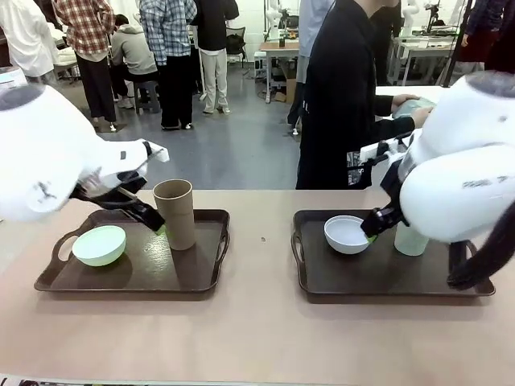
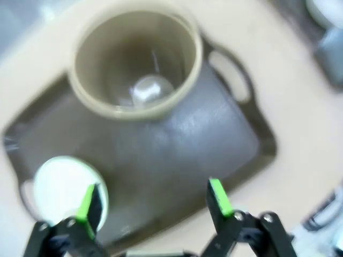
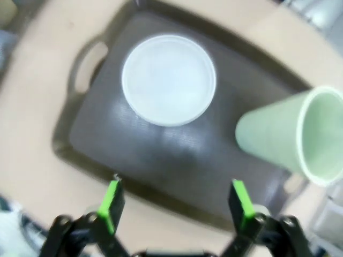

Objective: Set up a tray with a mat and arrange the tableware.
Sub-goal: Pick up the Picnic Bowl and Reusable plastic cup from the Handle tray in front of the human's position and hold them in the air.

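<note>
Hovering released and empty, the left end effector [image 2: 153,197] is just beside the upright tan-brown cup [image 1: 174,213], which shares the left tray [image 1: 129,288] with the light green bowl [image 1: 99,244]. Also released, the right end effector [image 3: 176,206] overhangs the whitish-blue bowl [image 1: 347,234]; its arm half-hides the pale green cup [image 1: 410,240] on the right tray [image 1: 386,293].

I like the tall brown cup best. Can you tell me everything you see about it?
The tall tan-brown cup stands upright on the left tray, right of its middle. It is matte, slightly narrower at the base, with a thick rounded rim and no handle. It looks empty, with a shiny spot at the bottom. Only the tray clearly touches it.
</note>
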